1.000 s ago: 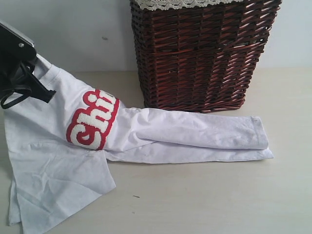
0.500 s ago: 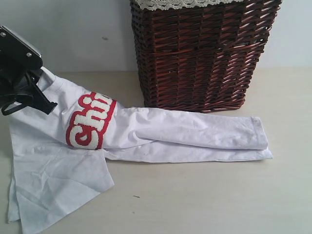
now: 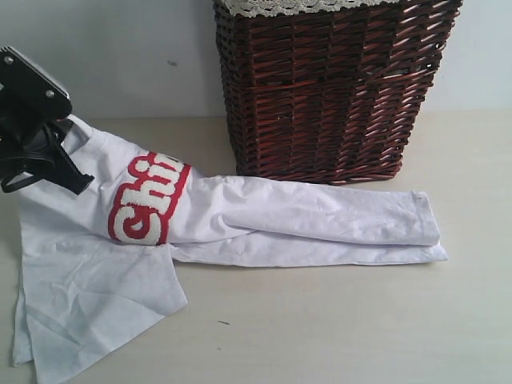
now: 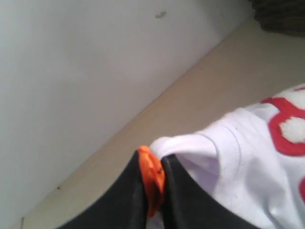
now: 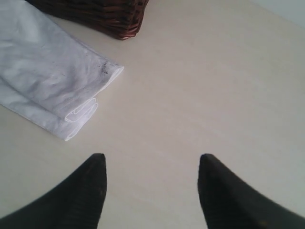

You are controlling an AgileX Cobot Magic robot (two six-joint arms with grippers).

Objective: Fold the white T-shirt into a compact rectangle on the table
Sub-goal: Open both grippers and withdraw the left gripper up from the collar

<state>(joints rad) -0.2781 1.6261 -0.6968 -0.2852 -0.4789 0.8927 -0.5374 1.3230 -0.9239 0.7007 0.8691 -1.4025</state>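
The white T-shirt (image 3: 304, 216) lies as a long folded strip in front of the basket, its red lettered band (image 3: 148, 200) at the left. My left gripper (image 3: 70, 160) holds the neck end raised off the table (image 3: 336, 320). In the left wrist view this gripper (image 4: 153, 164) is shut on the orange neck tag (image 4: 151, 179) and the white collar cloth (image 4: 238, 157). My right gripper (image 5: 151, 160) hangs open over bare table (image 5: 205, 86), apart from the shirt's folded hem end (image 5: 71, 114). It does not show in the exterior view.
A tall dark brown wicker basket (image 3: 328, 88) stands right behind the shirt, and its corner (image 5: 109, 14) is near the hem end. A loose flap of cloth (image 3: 88, 304) spreads toward the front left. A pale wall rises behind the table.
My left gripper has shifted slightly to the right with the shirt's neck end. The lettered band has settled a little lower. The folded strip at the right has stayed put.
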